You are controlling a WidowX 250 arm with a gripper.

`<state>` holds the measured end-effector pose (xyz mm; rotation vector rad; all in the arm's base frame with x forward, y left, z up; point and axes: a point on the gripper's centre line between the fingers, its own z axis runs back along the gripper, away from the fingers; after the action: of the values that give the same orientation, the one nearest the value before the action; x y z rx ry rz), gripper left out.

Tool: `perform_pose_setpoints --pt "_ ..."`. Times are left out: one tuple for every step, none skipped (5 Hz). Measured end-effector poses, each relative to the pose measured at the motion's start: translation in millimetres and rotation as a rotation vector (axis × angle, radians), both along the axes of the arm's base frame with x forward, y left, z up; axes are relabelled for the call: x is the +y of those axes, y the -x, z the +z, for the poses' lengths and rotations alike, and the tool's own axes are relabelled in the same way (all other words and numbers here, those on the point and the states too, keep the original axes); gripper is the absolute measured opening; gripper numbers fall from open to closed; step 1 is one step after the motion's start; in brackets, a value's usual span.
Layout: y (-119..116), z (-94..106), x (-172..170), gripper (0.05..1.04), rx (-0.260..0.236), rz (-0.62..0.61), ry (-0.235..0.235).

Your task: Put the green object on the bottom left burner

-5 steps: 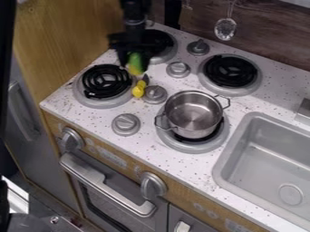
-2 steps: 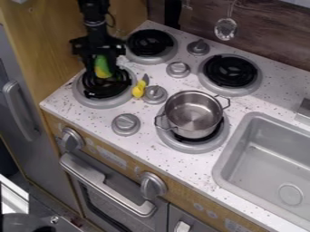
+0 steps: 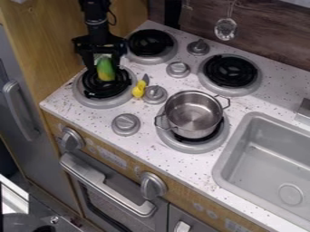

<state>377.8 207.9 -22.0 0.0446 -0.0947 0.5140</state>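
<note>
Green object (image 3: pixel 105 69) at near left burner (image 3: pixel 95 103), just below gripper (image 3: pixel 103 59); cannot tell whether gripped or released. Task looks nearly done. Left, likely: settle object on coils, release if held, lift clear.

Camera view: seen from above and in front of the toy kitchen, looking down at a steep slant and obliquely toward the wooden back panel (image 3: pixel 272 36) and the wooden side wall (image 3: pixel 42 41). The front edge of the table (image 3: pixel 145 142) slopes from the left down to the lower right. The camera stands near enough for four burners (image 3: pixel 231 71) to span the upper and middle field; the sink (image 3: pixel 290 154) is cut by the right margin. The oven door (image 3: pixel 115 206) faces the camera below, at lower left and center.
</note>
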Motion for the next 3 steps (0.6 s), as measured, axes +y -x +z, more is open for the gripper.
perform_pose_setpoints --pt "3 -7.5 -6 0.996 0.01 -0.025 -0.008" --pt "-6 35.5 -19 0.995 -0.036 -0.099 -0.031" --pt "-4 48.8 -38 0.996 -0.037 -0.153 -0.029"
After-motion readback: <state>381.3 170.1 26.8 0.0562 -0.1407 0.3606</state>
